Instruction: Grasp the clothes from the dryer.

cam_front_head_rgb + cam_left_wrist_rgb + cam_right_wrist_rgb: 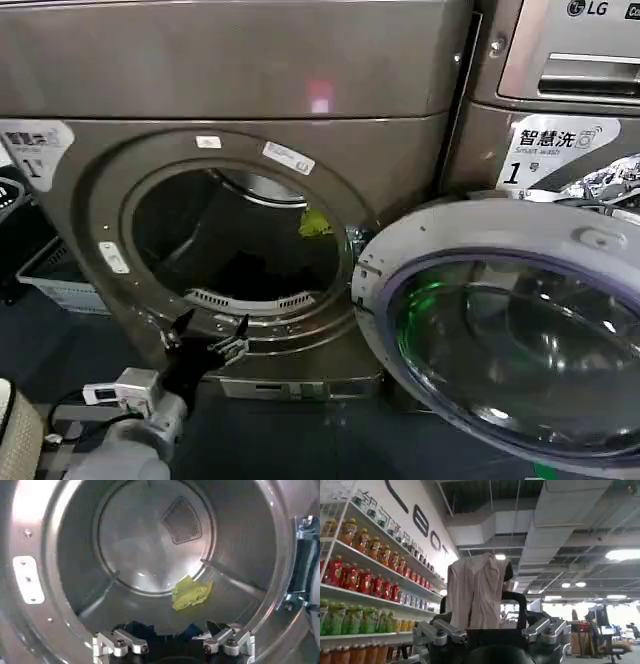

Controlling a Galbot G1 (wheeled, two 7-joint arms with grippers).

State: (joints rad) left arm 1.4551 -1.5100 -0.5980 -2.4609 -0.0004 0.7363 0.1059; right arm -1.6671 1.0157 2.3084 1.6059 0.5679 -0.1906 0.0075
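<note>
The dryer [90, 190] stands with its round door [500, 340] swung open to the right. A yellow-green cloth [190, 592] lies low on the back right of the drum [145, 545]; from the head view the cloth [315, 222] shows at the opening's right side. Something dark blue [140, 630] lies on the drum floor just past my left gripper's fingertips. My left gripper [208, 335] hangs at the lower rim of the opening, open and holding nothing, facing into the drum [172, 632]. My right gripper [487, 630] points up and away into the room, jaws spread.
A second machine [560, 110] stands to the right, behind the open door. A basket [60, 285] sits on the floor at the left. Beyond the right gripper a beige garment [475, 590] hangs over a black frame [520, 605], beside shelves of bottles [365, 580].
</note>
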